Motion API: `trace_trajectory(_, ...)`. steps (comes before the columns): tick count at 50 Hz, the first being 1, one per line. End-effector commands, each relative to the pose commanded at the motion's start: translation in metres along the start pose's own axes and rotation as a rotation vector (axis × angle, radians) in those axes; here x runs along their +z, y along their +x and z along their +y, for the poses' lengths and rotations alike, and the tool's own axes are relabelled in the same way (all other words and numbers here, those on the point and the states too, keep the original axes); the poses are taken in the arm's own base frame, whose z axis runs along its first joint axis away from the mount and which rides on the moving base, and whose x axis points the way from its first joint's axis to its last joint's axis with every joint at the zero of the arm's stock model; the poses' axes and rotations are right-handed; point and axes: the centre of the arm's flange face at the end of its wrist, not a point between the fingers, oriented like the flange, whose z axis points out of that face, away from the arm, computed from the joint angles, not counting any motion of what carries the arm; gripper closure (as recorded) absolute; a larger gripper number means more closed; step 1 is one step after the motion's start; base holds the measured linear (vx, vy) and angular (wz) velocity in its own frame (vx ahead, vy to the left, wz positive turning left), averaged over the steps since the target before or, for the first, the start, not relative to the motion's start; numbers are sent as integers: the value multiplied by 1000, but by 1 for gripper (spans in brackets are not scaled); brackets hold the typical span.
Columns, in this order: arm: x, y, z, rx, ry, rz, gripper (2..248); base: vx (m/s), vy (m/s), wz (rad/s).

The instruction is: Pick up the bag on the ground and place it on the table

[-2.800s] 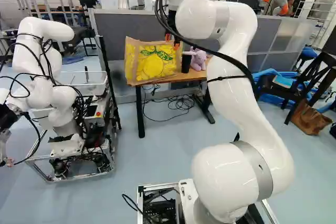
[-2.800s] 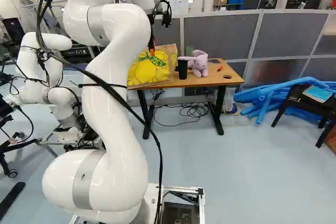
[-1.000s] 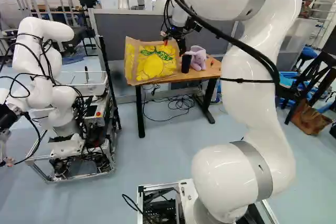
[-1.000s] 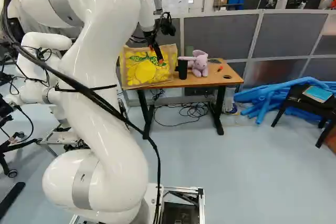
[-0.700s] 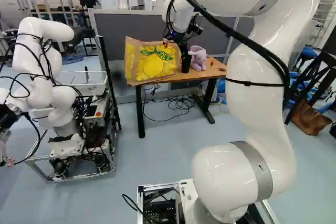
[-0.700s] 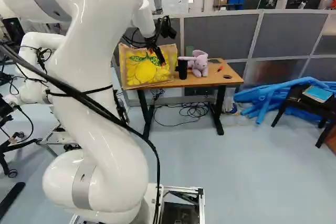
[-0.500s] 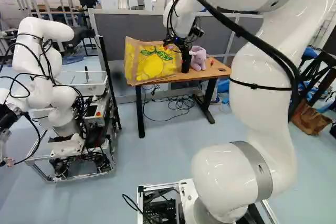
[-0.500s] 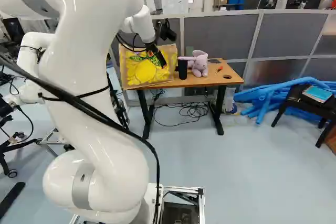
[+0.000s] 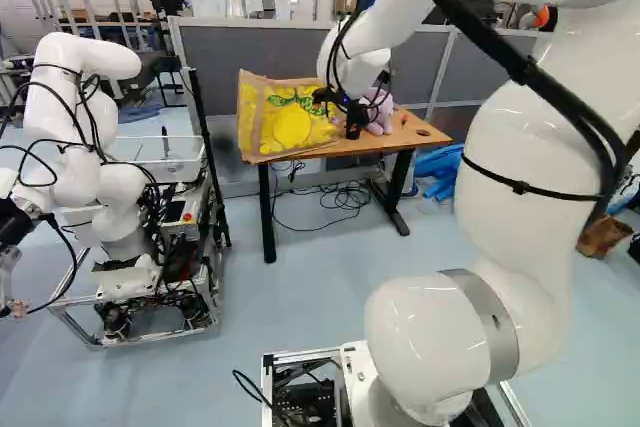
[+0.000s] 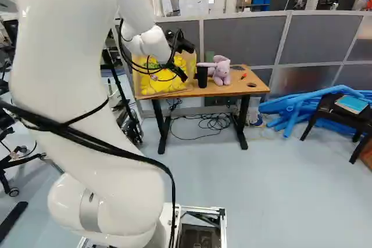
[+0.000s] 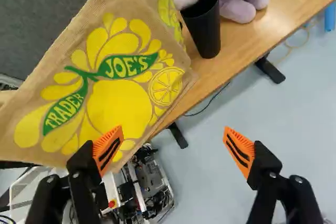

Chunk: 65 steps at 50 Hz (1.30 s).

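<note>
Bag (image 11: 121, 103) of coarse tan cloth, printed with a big yellow lemon and green leaves, standing on the wooden table (image 11: 268, 24). It is ahead of the gripper (image 11: 172, 128) and off to the side of one finger; that finger crosses the bag's near corner in the wrist view, and whether they touch I cannot tell. The gripper's two fingers are spread wide, orange pads (image 11: 107, 151) facing each other, with nothing pinched between them. The bag was already on the table earlier.

The weave looks rough, so it should cling to the pads rather than slip. The cloth seems soft yet firm enough to keep a boxy shape, and is unlikely to break. It is probably light, though what is inside does not show. Handles cannot be made out clearly; failing those, the best hold would be the middle of the upper rim, one finger on each face. Pinching a low corner would likely crumple or tip it. Farther ahead, just beside the bag, stands a black cup (image 11: 205, 32) near a lilac plush toy (image 11: 239, 7); a sideways tug could knock the cup.
</note>
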Motion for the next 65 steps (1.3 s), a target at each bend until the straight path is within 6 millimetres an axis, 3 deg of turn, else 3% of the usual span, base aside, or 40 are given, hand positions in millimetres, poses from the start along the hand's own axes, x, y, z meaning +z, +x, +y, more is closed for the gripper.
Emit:
trace_trajectory(34, -37, -100, 68, -258, 72, 186, 3, 0, 0, 0)
trace_trajectory(65, -67, -169, 112, -419, 91, 313, 3, 0, 0, 0)
